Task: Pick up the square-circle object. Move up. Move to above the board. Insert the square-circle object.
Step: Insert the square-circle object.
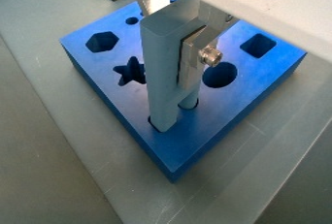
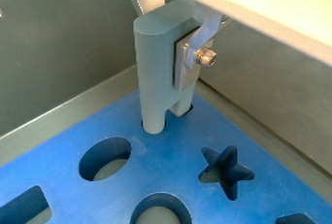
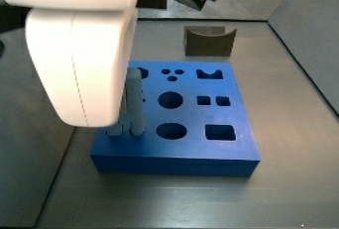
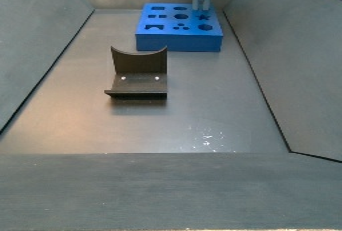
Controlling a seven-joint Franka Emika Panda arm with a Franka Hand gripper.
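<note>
The square-circle object (image 1: 166, 68) is a light grey-blue peg of two parallel bars. It stands upright with its lower end in the holes at a corner of the bright-blue board (image 1: 195, 152). My gripper (image 1: 177, 55) is shut on the peg's upper part. One silver finger (image 1: 195, 55) with a screw presses its side. Both wrist views show this: the peg (image 2: 155, 73), the gripper (image 2: 169, 53) and the board (image 2: 169, 165). In a side view the peg (image 3: 133, 109) rises at the board's (image 3: 179, 162) near-left corner, and the white arm hides the gripper. Peg (image 4: 203, 0) and board (image 4: 167, 43) also show far back.
The dark fixture (image 4: 136, 72) stands on the grey floor mid-way between the camera and the board; it also shows behind the board (image 3: 208, 41). Grey walls close in the floor on all sides. The board has star, hexagon, round and square holes.
</note>
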